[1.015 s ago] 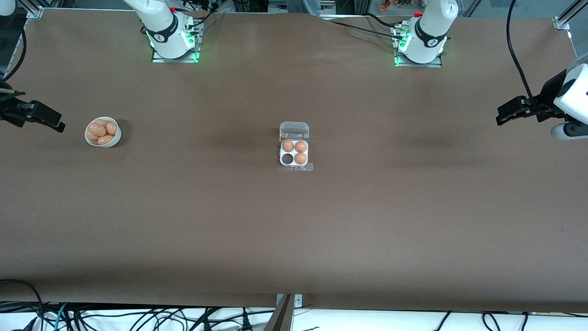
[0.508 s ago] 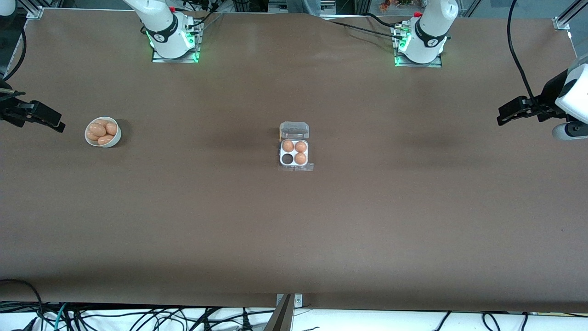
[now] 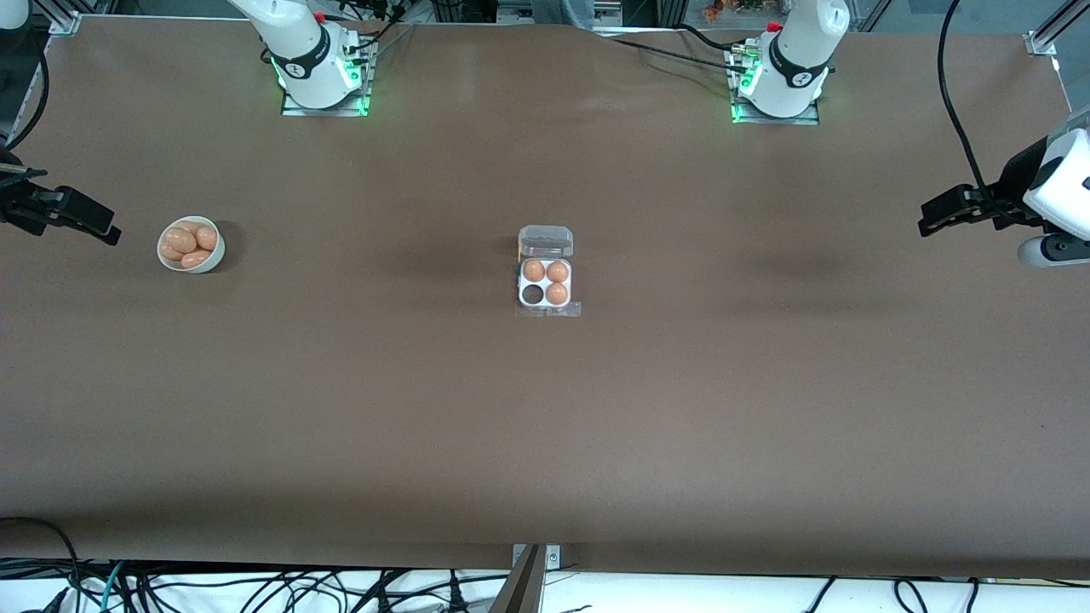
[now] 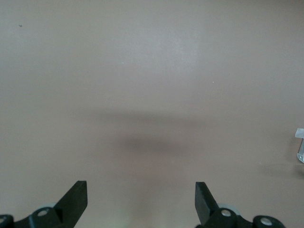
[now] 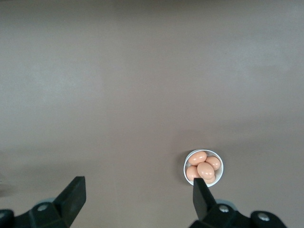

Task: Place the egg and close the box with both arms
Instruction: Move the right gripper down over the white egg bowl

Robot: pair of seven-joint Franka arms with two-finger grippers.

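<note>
The box [image 3: 545, 281] sits mid-bench [image 3: 545, 426] with its clear lid [image 3: 546, 241] open and standing on the edge nearer the robot bases. Three cells hold eggs; the cell nearer the front camera, toward the right arm's end, is empty. A white bowl [image 3: 191, 245] with five eggs [image 5: 203, 166] rests toward the right arm's end, well apart from the box. The right end effector [image 3: 85, 223] hangs near the bowl, fingers spread wide, holding nothing. The left end effector [image 3: 941, 213] hangs over the left arm's end, also wide open and empty.
</note>
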